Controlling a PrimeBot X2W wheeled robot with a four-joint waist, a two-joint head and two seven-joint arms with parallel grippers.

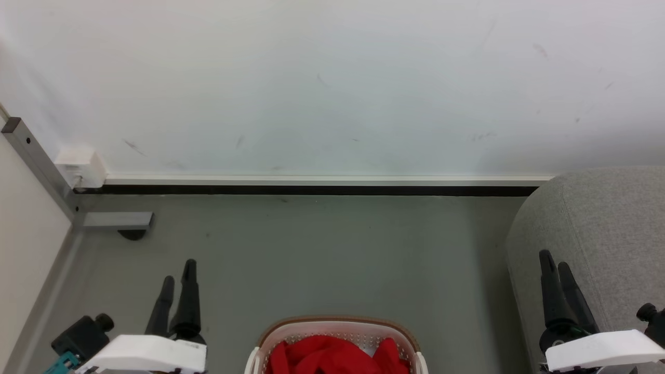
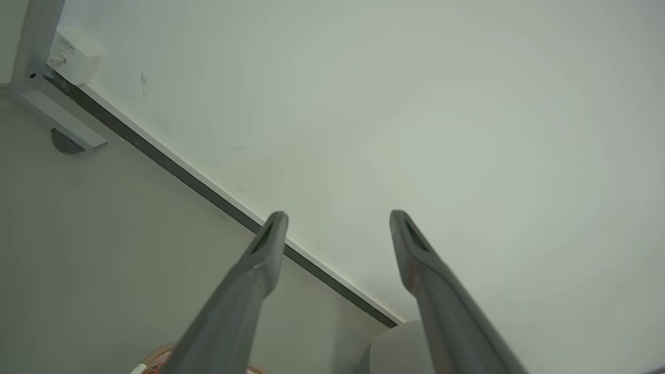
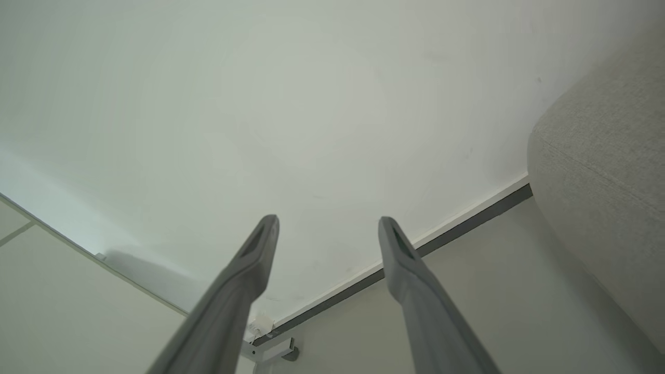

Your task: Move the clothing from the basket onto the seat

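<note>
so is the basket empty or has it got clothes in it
Not empty: red clothing is heaped inside the basket. How deep the pile goes cannot be told; the head view's bottom edge cuts it off.

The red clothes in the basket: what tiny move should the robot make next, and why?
Probably swing the right end effector inward and down toward the clothing. The clothing lies heaped in the basket, with nothing gripping it. The right end effector is open, empty and right beside the seat, so it would likely have the shorter carry afterwards.
</note>
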